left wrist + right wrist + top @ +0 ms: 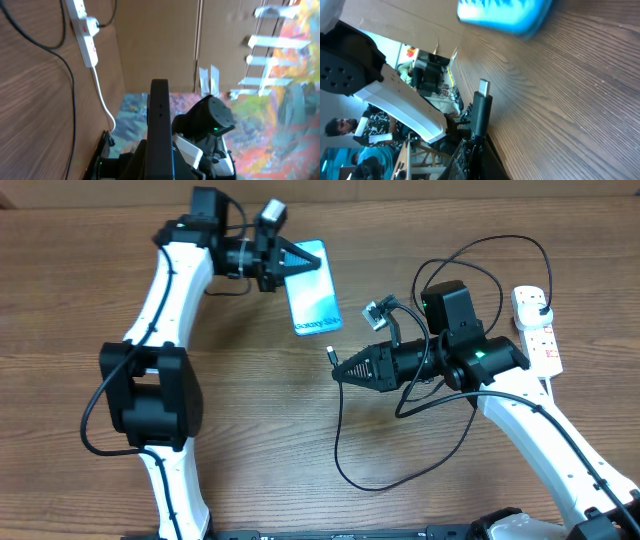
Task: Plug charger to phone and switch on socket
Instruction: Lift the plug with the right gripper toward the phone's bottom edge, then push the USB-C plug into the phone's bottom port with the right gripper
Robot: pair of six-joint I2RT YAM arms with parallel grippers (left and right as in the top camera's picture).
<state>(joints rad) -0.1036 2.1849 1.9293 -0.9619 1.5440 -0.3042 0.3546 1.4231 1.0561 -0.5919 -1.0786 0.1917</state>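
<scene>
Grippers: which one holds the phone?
The left gripper, shut on one end of the phone; the right gripper holds the charger by its connector instead.

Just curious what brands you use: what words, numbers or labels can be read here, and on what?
"Galaxy S24": on the screen of the phone, only just legible from overhead.
Red marks on the socket: too small to read.
Nothing else is readable in any view.

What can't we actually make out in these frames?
Port of the phone: right wrist, blurred and cut off by the top edge; overhead, too small.
Switch position on the socket: overhead, too small; left wrist, strip cut off by the top edge.
Screen of the phone: left wrist, seen edge-on.
</scene>
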